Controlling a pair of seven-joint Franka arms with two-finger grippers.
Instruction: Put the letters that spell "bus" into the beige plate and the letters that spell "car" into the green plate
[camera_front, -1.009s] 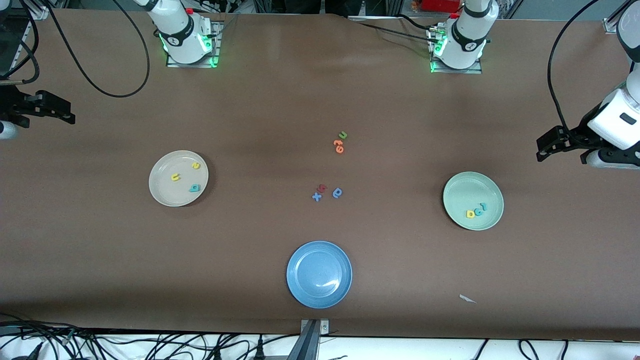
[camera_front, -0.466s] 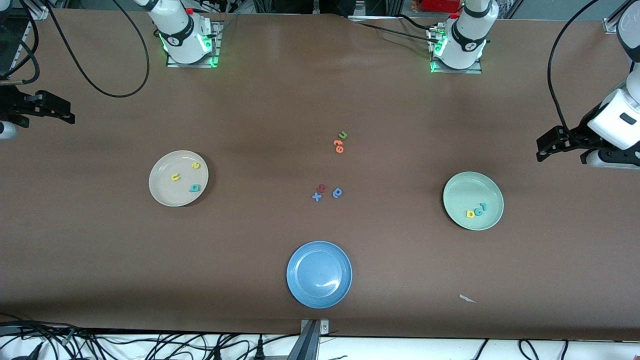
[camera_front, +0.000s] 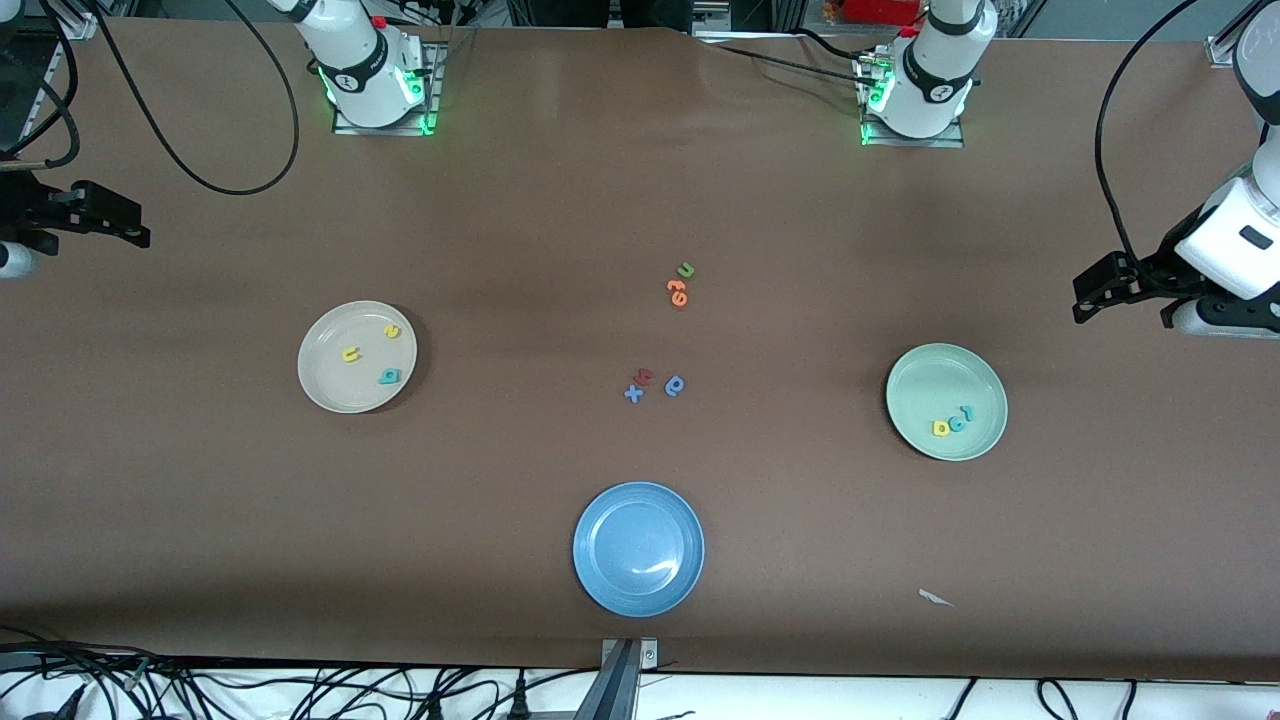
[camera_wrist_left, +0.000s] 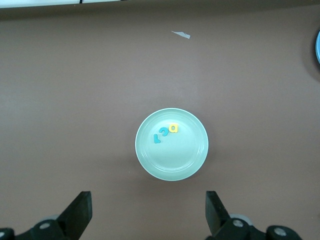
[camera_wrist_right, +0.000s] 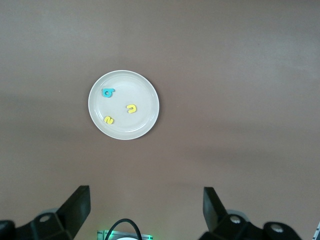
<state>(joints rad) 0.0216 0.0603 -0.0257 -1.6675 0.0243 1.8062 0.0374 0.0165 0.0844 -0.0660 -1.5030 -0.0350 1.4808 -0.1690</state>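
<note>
The beige plate (camera_front: 335, 385) holds a teal "b" (camera_front: 389, 377), a yellow "u" (camera_front: 350, 354) and a yellow "s" (camera_front: 392, 331). In the green plate (camera_front: 930, 380) lie a yellow "a" (camera_front: 940, 428), a teal "c" (camera_front: 956, 424) and a teal "r" (camera_front: 966, 411). My left gripper (camera_front: 1125, 300) hangs open and empty over bare table at the left arm's end; its wrist view shows the green plate (camera_wrist_left: 175, 160) apart from the gripper (camera_wrist_left: 148, 215). My right gripper (camera_front: 75, 230) is open and empty over the right arm's end, with the beige plate (camera_wrist_right: 140, 90) seen past the gripper (camera_wrist_right: 145, 210).
A blue plate (camera_front: 638, 548) sits near the front edge. Loose letters lie mid-table: a green "u" (camera_front: 685, 270), orange letters (camera_front: 677, 292), a blue "x" (camera_front: 633, 393), a red letter (camera_front: 645, 377) and a blue round letter (camera_front: 675, 385). A white scrap (camera_front: 935, 597) lies nearby.
</note>
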